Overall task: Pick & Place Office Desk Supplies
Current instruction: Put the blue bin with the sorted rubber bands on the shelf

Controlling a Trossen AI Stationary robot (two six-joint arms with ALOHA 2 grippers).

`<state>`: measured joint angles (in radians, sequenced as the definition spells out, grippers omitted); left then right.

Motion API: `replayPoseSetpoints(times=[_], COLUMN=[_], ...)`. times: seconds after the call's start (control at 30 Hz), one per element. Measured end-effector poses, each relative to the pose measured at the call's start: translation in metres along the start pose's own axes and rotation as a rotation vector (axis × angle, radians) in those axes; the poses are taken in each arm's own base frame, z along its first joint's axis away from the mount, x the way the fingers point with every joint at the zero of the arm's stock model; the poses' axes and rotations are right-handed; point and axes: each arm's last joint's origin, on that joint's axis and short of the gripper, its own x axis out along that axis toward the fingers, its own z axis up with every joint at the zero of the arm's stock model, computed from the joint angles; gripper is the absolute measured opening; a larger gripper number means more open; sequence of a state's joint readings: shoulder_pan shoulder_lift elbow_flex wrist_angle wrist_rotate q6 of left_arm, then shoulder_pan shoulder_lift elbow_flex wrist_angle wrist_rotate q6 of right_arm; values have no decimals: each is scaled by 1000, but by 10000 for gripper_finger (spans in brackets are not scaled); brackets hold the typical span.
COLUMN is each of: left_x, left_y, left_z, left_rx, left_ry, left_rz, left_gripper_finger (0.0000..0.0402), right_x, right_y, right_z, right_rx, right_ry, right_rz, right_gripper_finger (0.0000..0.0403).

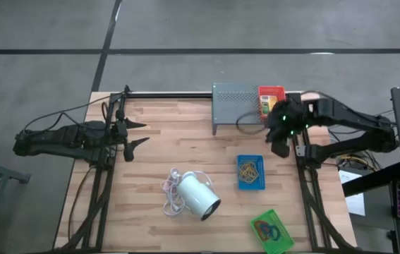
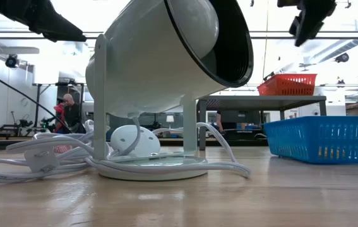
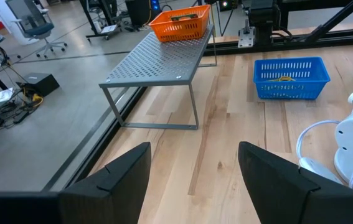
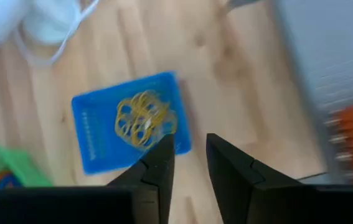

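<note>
Three trays serve as sorting bins. The red tray [image 1: 271, 101] sits on the grey stand [image 1: 236, 106] at the table's far edge, raised off the wood; it holds small yellow boxes. The blue tray [image 1: 250, 172] lies flat on the table [image 1: 150, 148] near the right side and holds tan rubber bands [image 4: 142, 119]. The green tray [image 1: 271, 230] lies at the near right corner and holds coloured loops [image 1: 269, 228].

The blue tray's long axis runs from far edge to near edge; the green tray lies skewed to that line.

The right gripper [image 1: 281, 125] hangs above the table between the stand and the blue tray, fingers slightly parted, holding nothing, probably between picks. The left gripper [image 1: 137, 132] waits at the left side, fingers spread, empty. A white lamp [image 1: 198, 196] with cord lies near the table's centre.
</note>
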<state>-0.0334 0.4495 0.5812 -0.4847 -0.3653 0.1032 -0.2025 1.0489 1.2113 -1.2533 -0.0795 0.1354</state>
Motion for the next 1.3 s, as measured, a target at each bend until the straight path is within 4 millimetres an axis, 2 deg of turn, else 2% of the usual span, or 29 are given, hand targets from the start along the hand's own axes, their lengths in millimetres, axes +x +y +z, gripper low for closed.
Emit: replayPoseSetpoints(times=[0.13, 0.3, 0.53, 0.67, 1.3], left_x=[0, 0, 0, 0, 0], left_y=[0, 0, 0, 0, 0], left_z=[0, 0, 0, 0, 0], left_rx=[0, 0, 0, 0, 0], left_ry=[0, 0, 0, 0, 0], left_rz=[0, 0, 0, 0, 0], left_gripper_finger=[244, 244, 244, 244, 244], right_x=[19, 45, 87, 105, 167], right_y=[14, 27, 31, 30, 33], right_z=[-11, -20, -25, -27, -23], right_rx=[-68, -150, -182, -186, -252], right_ry=[74, 72, -17, 12, 256], right_rz=[35, 47, -23, -30, -96], right_gripper_finger=[108, 136, 175, 190, 194])
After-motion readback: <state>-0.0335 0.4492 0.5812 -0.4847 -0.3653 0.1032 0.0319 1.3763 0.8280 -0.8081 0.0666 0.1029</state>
